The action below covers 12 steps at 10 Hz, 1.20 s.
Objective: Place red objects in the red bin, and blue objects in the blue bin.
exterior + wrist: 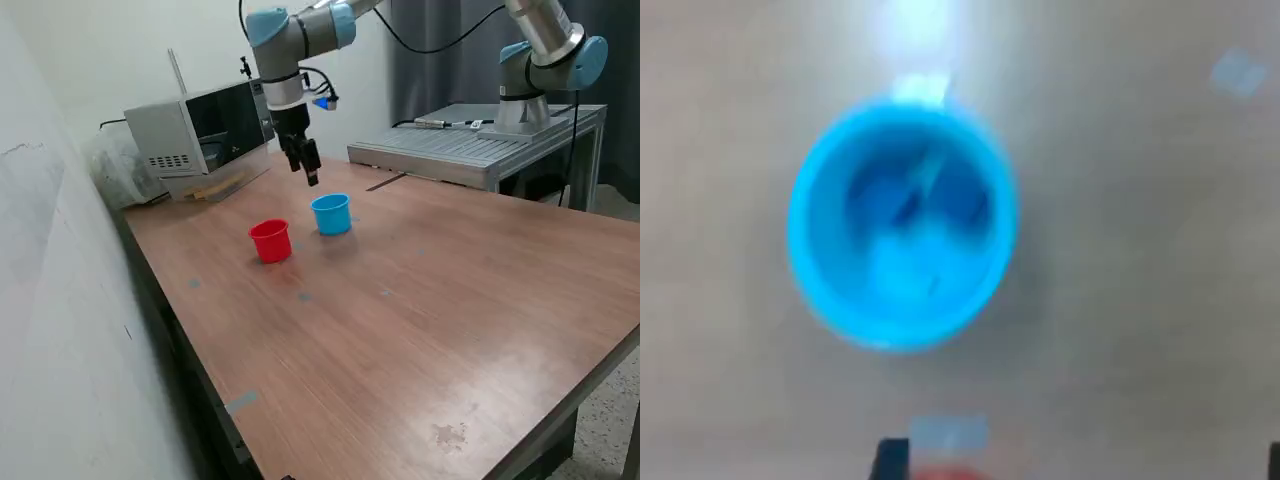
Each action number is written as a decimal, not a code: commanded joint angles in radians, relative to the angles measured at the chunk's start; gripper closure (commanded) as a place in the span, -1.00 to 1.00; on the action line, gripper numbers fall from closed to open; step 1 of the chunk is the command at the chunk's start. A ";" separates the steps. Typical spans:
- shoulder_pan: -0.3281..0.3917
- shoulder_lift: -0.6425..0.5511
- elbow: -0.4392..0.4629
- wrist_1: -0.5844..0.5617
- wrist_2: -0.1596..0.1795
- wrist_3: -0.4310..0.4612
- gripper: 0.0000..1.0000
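Observation:
The light-blue cup (331,214) stands upright on the wooden table, with the red cup (270,241) close by on the exterior view's left. My gripper (311,178) hangs above and just to the left of the blue cup and holds nothing that I can see. The blurred wrist view looks straight down into the blue cup (810,240), where dark blue shapes (875,190) lie on its floor; they look like the blue cubes. Two dark fingertips (890,460) show far apart at the picture's edge. No red cubes are in view, and the red cup's inside is hidden.
A grey box-like appliance (200,135) stands at the table's back on the exterior view's left. A metal bench (470,150) with a second arm's base (530,90) is behind the table. Pale tape marks (1240,72) dot the tabletop.

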 commanded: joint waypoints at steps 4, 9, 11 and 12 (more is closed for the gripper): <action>0.054 -0.386 0.348 0.146 0.055 0.027 -1.00; 0.093 -0.689 0.586 0.304 0.053 0.027 -1.00; 0.126 -0.806 0.666 0.384 0.055 0.028 -1.00; 0.149 -0.830 0.681 0.462 0.059 0.036 -1.00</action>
